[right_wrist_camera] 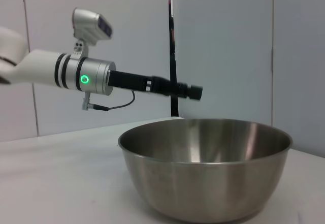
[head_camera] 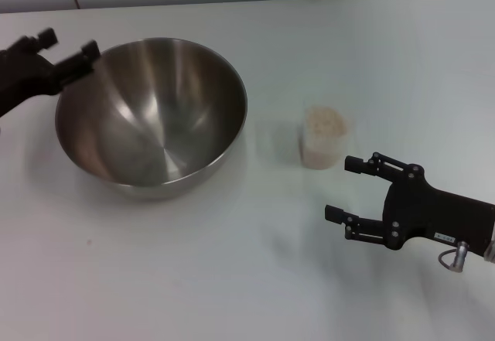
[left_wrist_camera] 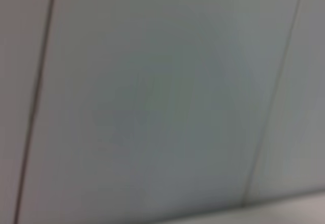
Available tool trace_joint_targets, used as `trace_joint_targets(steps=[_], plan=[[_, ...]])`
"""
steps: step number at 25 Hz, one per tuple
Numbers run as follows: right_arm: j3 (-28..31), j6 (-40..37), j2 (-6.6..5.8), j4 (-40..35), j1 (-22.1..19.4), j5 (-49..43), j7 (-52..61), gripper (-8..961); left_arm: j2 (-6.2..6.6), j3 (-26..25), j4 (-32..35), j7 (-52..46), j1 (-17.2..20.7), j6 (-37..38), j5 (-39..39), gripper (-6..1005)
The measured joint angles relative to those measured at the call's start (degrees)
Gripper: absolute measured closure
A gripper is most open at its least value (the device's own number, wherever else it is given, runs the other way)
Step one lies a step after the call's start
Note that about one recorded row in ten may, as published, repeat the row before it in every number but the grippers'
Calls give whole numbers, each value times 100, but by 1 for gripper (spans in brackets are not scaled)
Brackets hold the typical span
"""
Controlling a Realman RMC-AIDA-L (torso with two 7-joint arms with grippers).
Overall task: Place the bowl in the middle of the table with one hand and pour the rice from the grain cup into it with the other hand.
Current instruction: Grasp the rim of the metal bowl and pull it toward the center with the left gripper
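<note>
Left gripper (head_camera: 71, 46) hangs released just off the steel bowl (head_camera: 151, 117)'s rim; right gripper (head_camera: 346, 189) gapes empty, the rice (head_camera: 325, 121)-filled grain cup (head_camera: 322, 140) just beyond its jaws on the table (head_camera: 232, 279)

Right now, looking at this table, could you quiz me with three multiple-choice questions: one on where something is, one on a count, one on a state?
1. Where does the grain cup stand relative to the bowl?
A. Inside it
B. On the robot's right of it, apart
C. Stacked on its rim

2. How many bowls are on the table?
A. One
B. Two
C. Three

3. What is the state of the right tool?
A. Shut on the cup
B. Open, short of the cup
C. Holding the bowl

Answers:
1. B: bare table lies between cup and bowl in the head view.
2. A: only the one steel bowl shows.
3. B: its fingers are spread, nothing between them, while the rice sits unpoured in the cup. The left tool is up by the bowl's far rim.
</note>
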Motion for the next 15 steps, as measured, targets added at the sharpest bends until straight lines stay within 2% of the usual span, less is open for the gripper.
trace_joint_targets(steps=[2,7,8,9,13,15], plan=[[0,-5,0,-4,0,0,-1,132,4,258,514,-657,66,-143,546,140],[0,-21,-7,-16,-10,-1,-3,131,-10,317,1220,-2122,-69,-185,2315,141],[0,-21,-7,-16,-10,-1,-3,131,-10,317,1220,-2122,-69,-185,2315,141],[0,-23,-8,-16,-10,-1,-4,131,-22,318,1365,-2475,-152,-193,2763,141],[0,-23,-9,-1,-10,-3,-4,132,-26,322,1576,-3007,-321,-187,3367,141],[0,-19,-9,1,-9,-3,-4,132,-26,322,1607,-3044,-337,-178,3404,142]])
